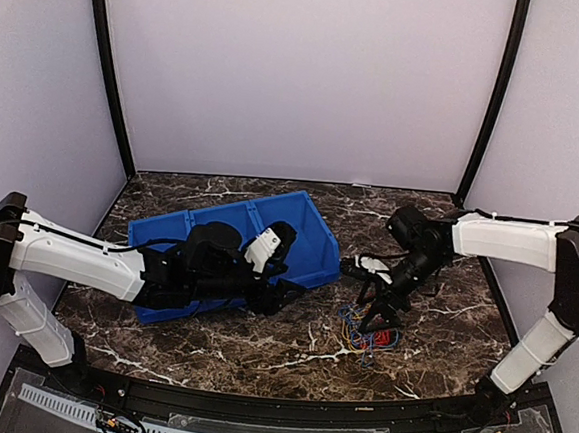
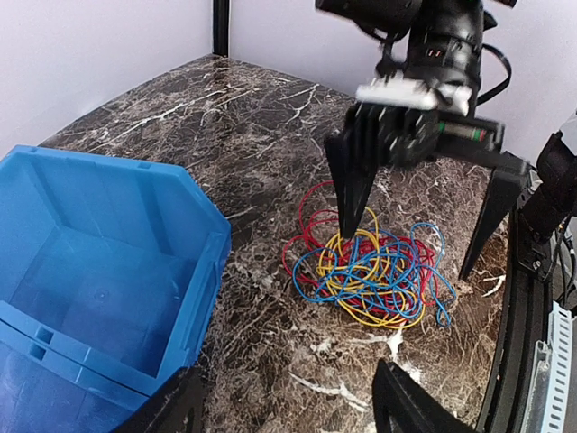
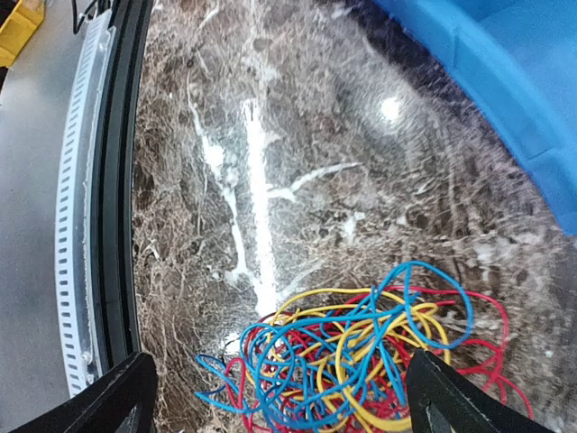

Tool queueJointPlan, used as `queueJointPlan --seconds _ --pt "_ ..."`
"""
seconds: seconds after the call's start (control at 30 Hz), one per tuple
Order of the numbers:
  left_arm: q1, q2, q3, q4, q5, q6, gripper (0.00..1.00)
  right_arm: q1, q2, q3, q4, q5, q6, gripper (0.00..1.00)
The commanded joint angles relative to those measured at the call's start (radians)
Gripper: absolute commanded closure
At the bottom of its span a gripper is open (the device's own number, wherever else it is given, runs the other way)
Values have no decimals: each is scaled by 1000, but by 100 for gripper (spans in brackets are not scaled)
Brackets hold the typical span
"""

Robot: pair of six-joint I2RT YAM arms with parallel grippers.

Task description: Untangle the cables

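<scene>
The cables (image 1: 369, 331) lie as one tangled bunch of red, blue and yellow wires (image 2: 374, 271) on the marble table, right of centre. My right gripper (image 1: 375, 312) hangs open just over them, its fingers straddling the bunch (image 3: 361, 361). In the left wrist view one of its fingers (image 2: 353, 180) reaches down to the far edge of the pile, and the other stands to the pile's right. My left gripper (image 1: 287, 293) is open and holds nothing. It stays raised next to the bin, a short way left of the cables, and points at them.
A blue plastic bin (image 1: 308, 240) stands left of centre, with the left arm lying across its front; its wall (image 2: 203, 280) is close to my left gripper. The table's near black rail (image 3: 117, 180) runs a little in front of the cables.
</scene>
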Motion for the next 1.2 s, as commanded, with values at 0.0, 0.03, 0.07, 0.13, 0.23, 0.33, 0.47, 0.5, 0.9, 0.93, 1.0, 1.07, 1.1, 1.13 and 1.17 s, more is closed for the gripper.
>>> queueJointPlan --seconds 0.0,0.03,0.07,0.13,0.23,0.33,0.47,0.5,0.9,0.93,1.0,1.07,1.1,1.13,1.17 --pt "-3 -31 -18 29 4 4 33 -15 -151 49 -62 27 -40 1" --pt "-4 -28 -18 30 14 7 34 -25 -175 44 -52 36 -40 1" --pt "-4 -21 -16 35 31 8 34 -34 -194 37 -45 37 -40 1" --pt "-5 -8 -15 46 74 18 35 -54 -223 21 -21 43 -37 1" --pt "-6 12 -2 50 141 35 37 -73 -270 -34 71 69 0 3" --pt "-10 50 32 45 204 45 40 -90 -313 -88 147 72 24 7" --pt "-15 130 110 -2 229 33 44 -135 -324 -127 209 -6 59 18" --pt "-15 159 123 -17 231 27 45 -143 -321 -138 220 -32 64 22" --pt "-38 311 234 25 310 -9 61 -147 -290 -244 340 16 80 58" --pt "-41 316 236 27 303 -11 59 -147 -285 -249 363 51 106 60" --pt "-43 319 240 30 296 -14 55 -151 -256 -249 390 127 140 60" --pt "-45 321 243 31 294 -17 53 -159 -215 -236 379 163 151 54" --pt "-46 321 244 31 294 -18 53 -162 -191 -226 361 159 152 52" --pt "-47 321 244 30 292 -19 52 -166 -171 -219 347 149 154 51" --pt "-49 320 245 29 290 -20 52 -167 -157 -214 338 143 155 49"
